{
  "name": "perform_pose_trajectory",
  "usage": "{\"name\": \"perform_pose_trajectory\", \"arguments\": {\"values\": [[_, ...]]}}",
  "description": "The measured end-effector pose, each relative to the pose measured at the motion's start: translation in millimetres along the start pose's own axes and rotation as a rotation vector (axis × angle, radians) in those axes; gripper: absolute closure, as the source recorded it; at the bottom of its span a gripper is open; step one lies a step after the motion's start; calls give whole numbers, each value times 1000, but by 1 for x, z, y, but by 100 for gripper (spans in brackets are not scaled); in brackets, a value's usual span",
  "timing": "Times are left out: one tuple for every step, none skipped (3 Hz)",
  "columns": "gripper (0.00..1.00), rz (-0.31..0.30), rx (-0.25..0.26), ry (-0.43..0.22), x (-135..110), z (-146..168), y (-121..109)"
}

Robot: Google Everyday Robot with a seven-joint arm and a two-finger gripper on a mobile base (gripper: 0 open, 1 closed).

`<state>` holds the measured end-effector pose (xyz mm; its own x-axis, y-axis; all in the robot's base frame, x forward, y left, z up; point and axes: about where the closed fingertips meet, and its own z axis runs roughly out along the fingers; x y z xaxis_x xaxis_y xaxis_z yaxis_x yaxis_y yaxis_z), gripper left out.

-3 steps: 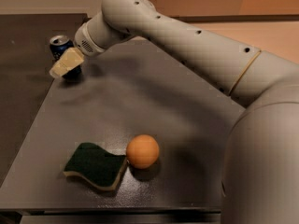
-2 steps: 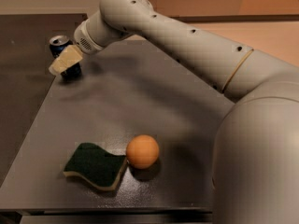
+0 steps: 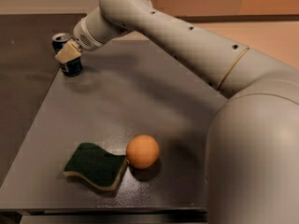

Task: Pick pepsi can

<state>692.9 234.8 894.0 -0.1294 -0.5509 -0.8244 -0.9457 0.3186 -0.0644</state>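
Note:
The pepsi can is a small dark blue can with a silver top. It stands upright at the far left corner of the grey table. My gripper is at the end of the long white arm and sits right at the can. Its beige tip covers the can's upper front, so only the can's top rim and lower body show. The can rests on the table and is not lifted.
An orange ball lies near the table's front edge, touching a green-and-yellow sponge to its left. My arm spans the table's far right side, and my white body fills the right. The table's left edge runs close beside the can.
The gripper has moved slightly in against the can, so more of the can's lower body shows below it. The can has shifted slightly back; the ball and sponge have not moved.

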Motion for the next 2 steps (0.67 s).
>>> {"name": "perform_pose_trajectory", "arguments": {"values": [[64, -26, -1, -9, -8, -15, -1], [88, -55, -1, -27, -22, -44, -6]]}}
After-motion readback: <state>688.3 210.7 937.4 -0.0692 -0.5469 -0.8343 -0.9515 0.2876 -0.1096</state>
